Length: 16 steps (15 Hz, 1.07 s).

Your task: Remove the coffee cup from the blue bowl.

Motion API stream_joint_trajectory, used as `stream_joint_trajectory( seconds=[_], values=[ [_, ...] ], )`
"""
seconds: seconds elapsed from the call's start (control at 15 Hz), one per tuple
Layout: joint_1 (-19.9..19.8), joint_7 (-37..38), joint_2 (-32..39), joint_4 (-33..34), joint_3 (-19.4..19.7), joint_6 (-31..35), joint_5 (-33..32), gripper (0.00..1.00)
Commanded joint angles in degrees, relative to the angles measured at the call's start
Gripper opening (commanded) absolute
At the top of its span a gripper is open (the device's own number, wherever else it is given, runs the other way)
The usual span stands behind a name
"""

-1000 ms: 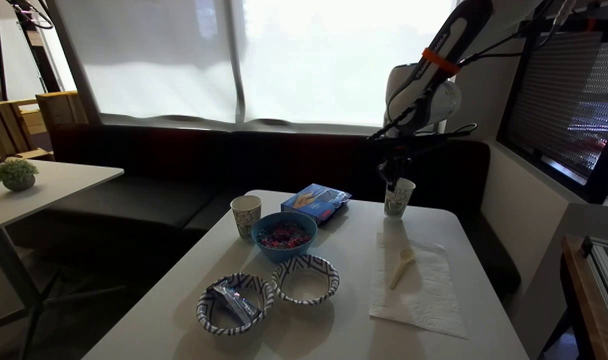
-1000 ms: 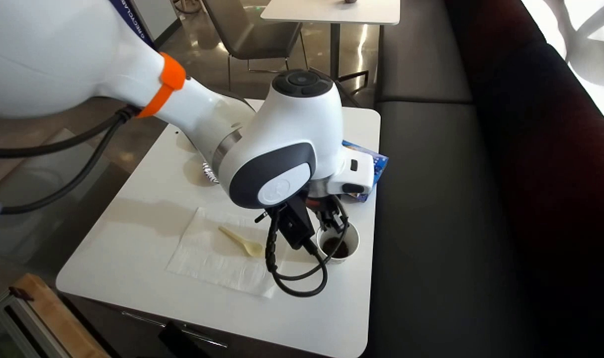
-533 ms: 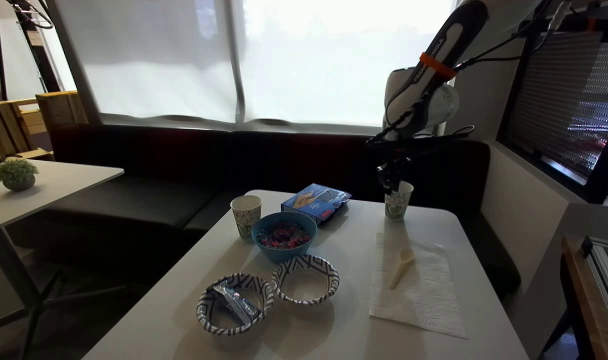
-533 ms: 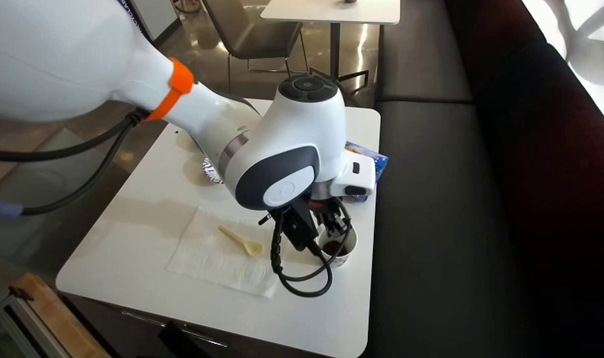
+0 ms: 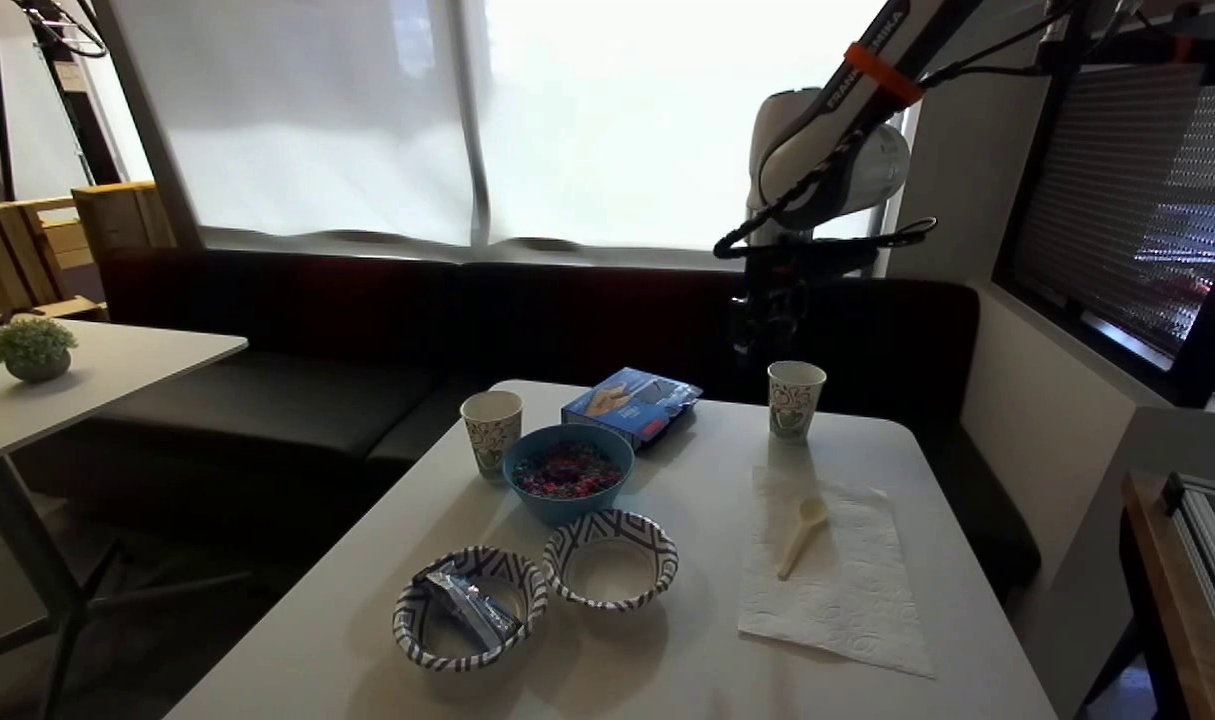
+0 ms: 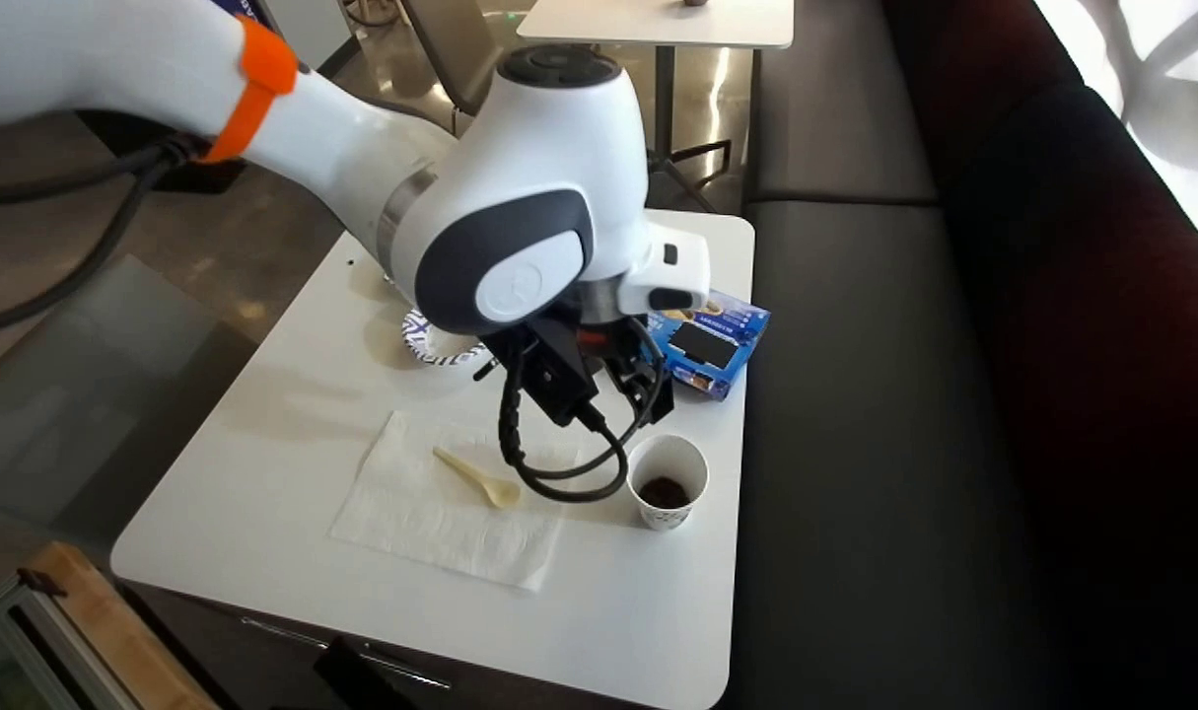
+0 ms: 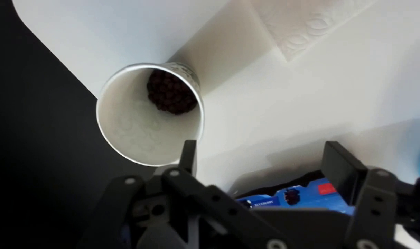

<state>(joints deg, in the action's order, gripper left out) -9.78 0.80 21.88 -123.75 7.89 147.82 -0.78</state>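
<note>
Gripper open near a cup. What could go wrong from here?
The open gripper hangs near a cup by the edge of the table; a sideways move might tip it and scatter the dark pieces inside.
A similar cup stands close beside the blue bowl; reaching for it may jostle the bowl.
Neither cup sits in that bowl, so the wrong one could get grabbed.

Pale spoon (image 6: 482, 480) on paper towel (image 6: 443, 518)

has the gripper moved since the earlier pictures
Yes, the gripper has moved: in an exterior view it has risen and shifted sideways toward the blue box, which has stayed put.
</note>
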Motion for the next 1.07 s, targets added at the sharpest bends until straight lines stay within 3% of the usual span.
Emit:
stream_joint_trajectory(
  seconds=[0.0, 0.2, 0.6, 0.67, 1.0],
  values=[
    [1.52, -0.03, -7.96, -4.41, -1.71, -4.89, 1.82, 1.0],
    [2.55, -2.57, -11.31, -5.66, -3.86, -10.44, 3.04, 1.0],
    [4.56, -18.12, -14.34, -9.64, -8.14, -12.09, 3.44, 1.0],
    [4.83, -12.83, -12.73, -7.67, -6.96, -11.47, 1.77, 1.0],
    [5.08, -16.46, -13.15, -8.44, -7.65, -11.47, 2.06, 1.0]
  ],
)
